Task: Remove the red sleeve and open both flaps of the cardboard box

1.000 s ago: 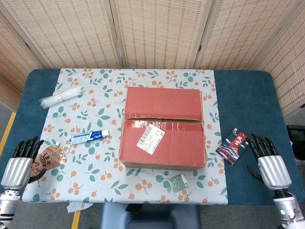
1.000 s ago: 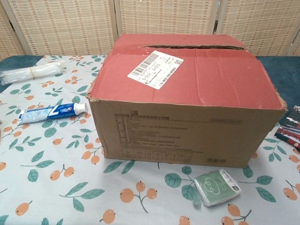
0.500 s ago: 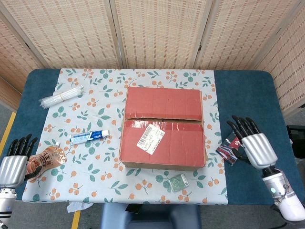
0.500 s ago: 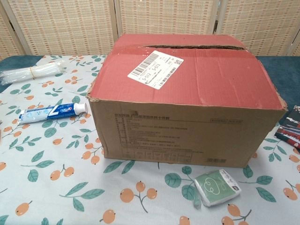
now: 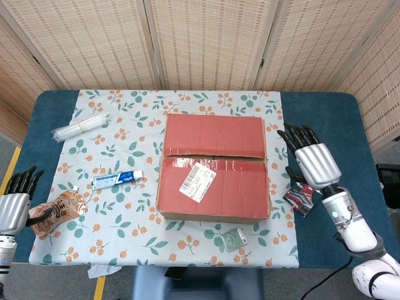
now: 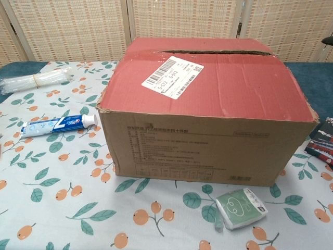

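Observation:
The cardboard box [image 5: 214,167] stands mid-table with both red top flaps down and a ragged seam between them. A white shipping label [image 5: 197,181] is stuck on the near flap. In the chest view the box [image 6: 208,140] fills the frame, red on top and brown on its front. My right hand [image 5: 310,161] hovers just right of the box with its fingers spread, holding nothing and not touching the box. My left hand [image 5: 14,201] sits at the far left edge, fingers apart and empty, beside an orange snack pouch [image 5: 59,208].
A toothpaste tube [image 5: 117,179] and a bundle of white sticks [image 5: 80,125] lie left of the box. A green packet [image 5: 235,239] lies in front of it. A dark red packet [image 5: 303,197] lies under my right wrist. A wicker screen [image 5: 206,44] backs the table.
My right hand has moved from the near right table edge forward and left, up beside the box. My left hand has moved slightly left and forward, its thumb still over the pouch.

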You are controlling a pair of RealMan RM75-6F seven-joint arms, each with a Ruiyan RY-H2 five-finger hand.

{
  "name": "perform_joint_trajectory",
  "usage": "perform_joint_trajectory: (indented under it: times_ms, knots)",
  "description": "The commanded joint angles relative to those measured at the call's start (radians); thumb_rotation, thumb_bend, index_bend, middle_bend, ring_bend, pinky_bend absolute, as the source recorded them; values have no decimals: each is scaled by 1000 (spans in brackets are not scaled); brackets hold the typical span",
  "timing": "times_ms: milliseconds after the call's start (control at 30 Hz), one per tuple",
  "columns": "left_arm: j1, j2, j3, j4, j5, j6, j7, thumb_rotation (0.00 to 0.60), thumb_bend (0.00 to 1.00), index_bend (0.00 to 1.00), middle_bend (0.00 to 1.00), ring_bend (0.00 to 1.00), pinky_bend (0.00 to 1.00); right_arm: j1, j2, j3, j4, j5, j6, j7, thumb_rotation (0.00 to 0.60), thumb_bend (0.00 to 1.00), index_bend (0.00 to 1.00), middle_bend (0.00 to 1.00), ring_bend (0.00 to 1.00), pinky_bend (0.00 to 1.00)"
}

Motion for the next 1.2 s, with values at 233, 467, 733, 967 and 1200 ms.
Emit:
perform_joint_trajectory:
  times_ms: [233, 467, 733, 967, 1200]
  knots:
    - [-9, 26, -5, 28, -31, -43, -75, 600, 288, 0, 0, 0, 0, 76, -110, 2, 70, 29, -20, -63, 600, 397, 0, 0, 0, 0]
    - [-12, 43, -14, 41, -58, -68, -121, 600, 288, 0, 0, 0, 0, 132, -209, 11, 158, 60, -18, -100, 600, 397, 0, 0, 0, 0]
    - [-16, 45, -16, 48, -80, -89, -126, 600, 288, 0, 0, 0, 0, 183, -250, 11, 193, 103, -51, -126, 600, 397, 0, 0, 0, 0]
    - [-14, 47, -18, 58, -93, -98, -146, 600, 288, 0, 0, 0, 0, 197, -270, -3, 202, 121, -46, -144, 600, 398, 0, 0, 0, 0]
    - [-15, 47, -17, 60, -85, -94, -153, 600, 288, 0, 0, 0, 0, 241, -316, -1, 280, 157, -91, -135, 600, 397, 0, 0, 0, 0]
